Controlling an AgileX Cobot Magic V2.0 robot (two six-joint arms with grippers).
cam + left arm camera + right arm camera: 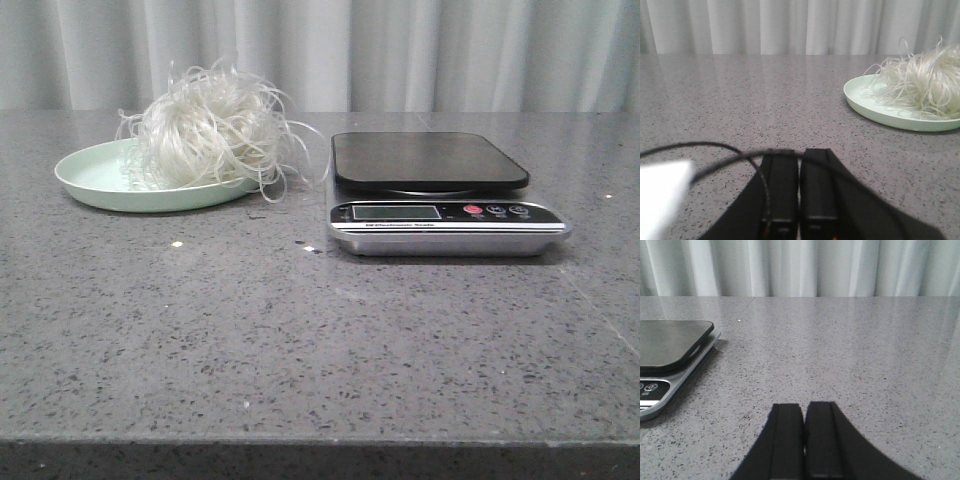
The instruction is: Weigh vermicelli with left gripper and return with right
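Vermicelli (213,128) heaped on green plate (95,180)

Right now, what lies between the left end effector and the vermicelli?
Only bare table, seen in the left wrist view, separates the left end effector from the vermicelli.

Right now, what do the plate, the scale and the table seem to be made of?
The plate: probably plastic or melamine, pale green with a soft matte sheen. The scale: a dark, smooth, slightly glossy platform, perhaps glass or plastic, above a silvery base that looks like brushed metal. The table: grey speckled stone or a stone-look composite, polished.
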